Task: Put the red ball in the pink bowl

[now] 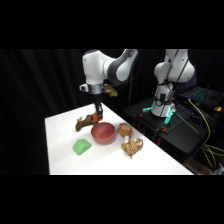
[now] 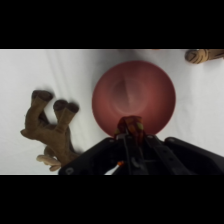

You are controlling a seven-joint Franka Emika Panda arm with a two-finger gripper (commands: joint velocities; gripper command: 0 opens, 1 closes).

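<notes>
The gripper is pinching the red ball between its fingertips and hanging just over the near rim of the pink bowl, as the wrist view is showing; in the side view the gripper is coming down at the bowl's far-left edge, the ball itself visible there between the fingertips. Going left to right across the table in the side view: a green rounded block is lying nearest the front left, a brown plush animal is sprawling behind it just beside the gripper, the pink bowl is sitting in the middle, a small brown cup is standing close to its right, and a tan spotted plush toy is lying in front of the cup. The ball is looking small, light and probably a little squashy, with a rounded surface that could be rolling out of a loose hold, so gripping it across its middle is seeming safest. The bowl is looking empty, so the ball is probably needing to travel a bit further over the hollow before release.
</notes>
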